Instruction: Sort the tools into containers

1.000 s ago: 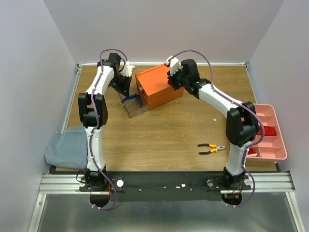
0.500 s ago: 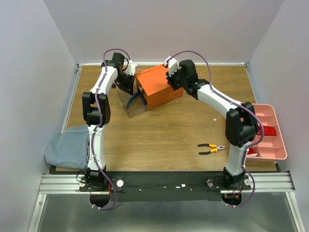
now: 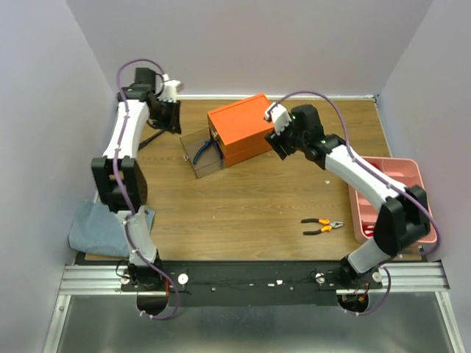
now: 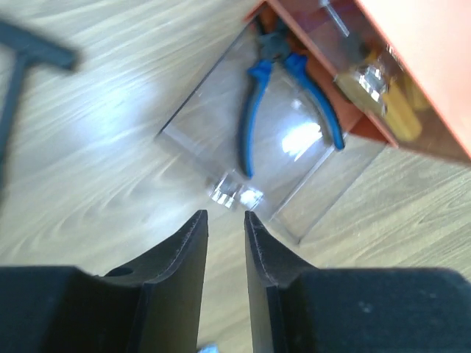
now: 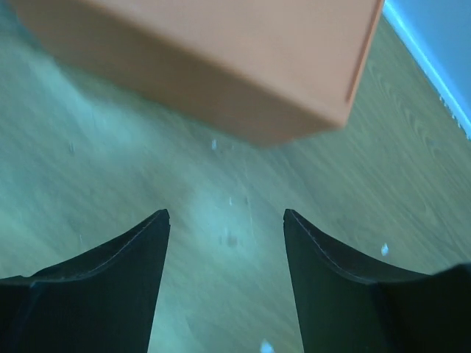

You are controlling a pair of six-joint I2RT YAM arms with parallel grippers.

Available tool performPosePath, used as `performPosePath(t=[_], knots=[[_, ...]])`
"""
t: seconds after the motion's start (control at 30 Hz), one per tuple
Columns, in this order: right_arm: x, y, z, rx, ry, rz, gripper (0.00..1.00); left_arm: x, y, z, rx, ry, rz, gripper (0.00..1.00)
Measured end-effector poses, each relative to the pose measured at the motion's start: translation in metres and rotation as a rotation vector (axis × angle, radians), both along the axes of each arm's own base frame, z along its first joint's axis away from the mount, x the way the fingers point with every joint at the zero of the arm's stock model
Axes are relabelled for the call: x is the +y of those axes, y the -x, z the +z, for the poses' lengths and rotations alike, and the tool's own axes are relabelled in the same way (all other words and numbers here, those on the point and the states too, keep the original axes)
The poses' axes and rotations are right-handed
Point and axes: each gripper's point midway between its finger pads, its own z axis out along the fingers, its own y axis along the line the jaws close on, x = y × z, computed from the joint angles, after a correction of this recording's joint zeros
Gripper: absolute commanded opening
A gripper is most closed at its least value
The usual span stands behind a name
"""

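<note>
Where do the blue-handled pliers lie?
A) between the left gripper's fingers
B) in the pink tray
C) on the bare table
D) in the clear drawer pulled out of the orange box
D: the left wrist view shows the blue-handled pliers lying inside the clear drawer, which stands pulled out of the orange box.

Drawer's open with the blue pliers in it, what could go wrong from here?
The blue pliers lie slanted in the open drawer, head at the mouth of the orange box; pushing it shut might jam them. The orange-handled pliers lie loose on the table; the right gripper, swinging toward the pink tray, could knock them.
</note>
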Motion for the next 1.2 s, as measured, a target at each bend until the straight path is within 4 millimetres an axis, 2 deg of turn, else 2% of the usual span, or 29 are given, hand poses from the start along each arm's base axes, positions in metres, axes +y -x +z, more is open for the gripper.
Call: performPosePath(t=[0.1, 0.17, 0.23, 0.27, 0.3, 0.37, 0.4, 0.43, 0.47, 0.53, 0.7, 0.83, 0.9, 0.93, 1.03, 1.13, 1.2], knots=[[-0.027, 0.025, -0.006, 0.015, 0.069, 0.022, 0.71, 0.025, 0.012, 0.023, -0.044, -0.006, 0.055, 0.36], [-0.047, 0.045, -0.022, 0.053, 0.132, 0.056, 0.71, 0.039, 0.019, 0.026, -0.049, -0.014, 0.089, 0.37], [-0.069, 0.070, -0.047, 0.121, 0.204, 0.102, 0.71, 0.050, 0.027, 0.020, -0.029, -0.023, 0.115, 0.37], [-0.086, 0.095, -0.073, 0.195, 0.265, 0.150, 0.71, 0.052, 0.031, 0.017, -0.018, -0.026, 0.119, 0.37], [-0.094, 0.107, -0.084, 0.228, 0.289, 0.168, 0.71, 0.053, 0.034, 0.013, -0.007, -0.031, 0.122, 0.37], [-0.112, 0.143, -0.112, 0.299, 0.365, 0.268, 0.72, 0.054, 0.042, 0.005, 0.016, -0.039, 0.123, 0.37], [-0.124, 0.176, -0.135, 0.374, 0.418, 0.361, 0.72, 0.054, 0.046, 0.003, 0.024, -0.042, 0.122, 0.37], [-0.126, 0.183, -0.134, 0.369, 0.422, 0.377, 0.72, 0.054, 0.048, 0.002, 0.026, -0.044, 0.122, 0.37], [-0.133, 0.200, -0.141, 0.387, 0.449, 0.432, 0.73, 0.053, 0.052, 0.003, 0.028, -0.048, 0.120, 0.37], [-0.139, 0.220, -0.150, 0.390, 0.476, 0.499, 0.73, 0.054, 0.058, 0.004, 0.023, -0.053, 0.118, 0.38], [-0.151, 0.243, -0.168, 0.393, 0.526, 0.579, 0.75, 0.056, 0.068, 0.016, -0.009, -0.071, 0.115, 0.38], [-0.152, 0.240, -0.167, 0.348, 0.540, 0.587, 0.74, 0.056, 0.077, 0.015, -0.004, -0.076, 0.114, 0.38], [-0.152, 0.240, -0.168, 0.347, 0.545, 0.588, 0.65, 0.056, 0.079, 0.012, 0.005, -0.077, 0.114, 0.38], [-0.153, 0.240, -0.169, 0.350, 0.546, 0.589, 0.53, 0.056, 0.080, 0.011, 0.008, -0.078, 0.113, 0.38], [-0.153, 0.236, -0.171, 0.368, 0.558, 0.594, 0.30, 0.056, 0.081, 0.010, 0.007, -0.083, 0.111, 0.38], [-0.152, 0.231, -0.170, 0.396, 0.567, 0.597, 0.22, 0.057, 0.083, 0.014, -0.004, -0.089, 0.108, 0.38], [-0.147, 0.228, -0.162, 0.409, 0.548, 0.608, 0.21, 0.057, 0.084, 0.018, -0.016, -0.091, 0.107, 0.39]])
